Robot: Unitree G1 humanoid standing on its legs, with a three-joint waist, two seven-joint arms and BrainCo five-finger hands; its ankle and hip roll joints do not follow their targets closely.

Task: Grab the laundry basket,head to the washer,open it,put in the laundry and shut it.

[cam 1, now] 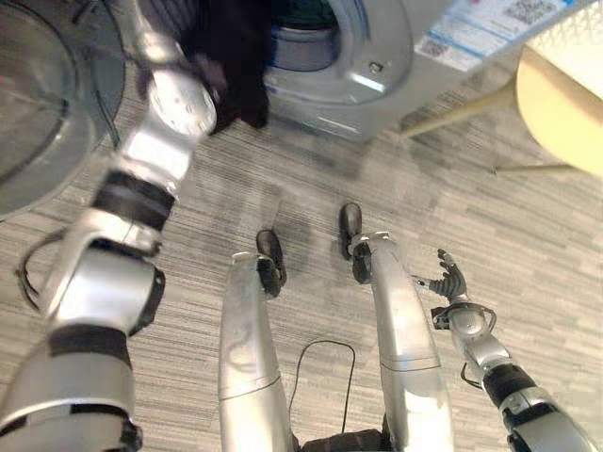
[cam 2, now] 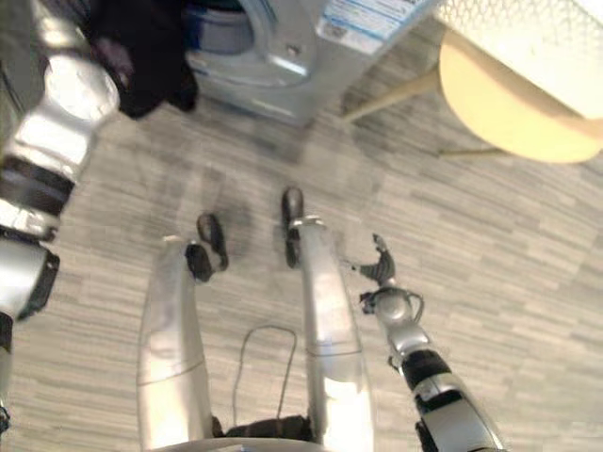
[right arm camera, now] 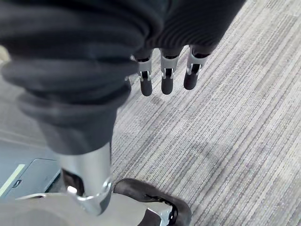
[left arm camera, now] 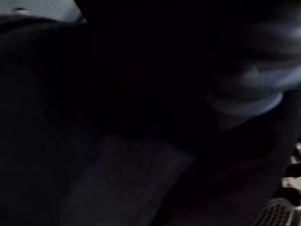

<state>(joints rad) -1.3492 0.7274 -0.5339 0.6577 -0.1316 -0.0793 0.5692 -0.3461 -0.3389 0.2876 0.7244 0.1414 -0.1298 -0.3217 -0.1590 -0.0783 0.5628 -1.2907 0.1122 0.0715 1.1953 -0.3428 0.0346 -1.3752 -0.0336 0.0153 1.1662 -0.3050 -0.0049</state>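
A dark garment hangs in front of the silver washer, just below its open drum mouth. My left arm is raised to it, and my left hand is buried in the cloth. Dark cloth covers the left wrist view, with a pale grey-blue rim beyond it. The washer's round glass door stands swung open at the left. My right hand hangs low at my right side over the floor, fingers relaxed and empty.
A white perforated laundry basket rests on a cream round stool with wooden legs, to the right of the washer. Grey striped carpet lies all around.
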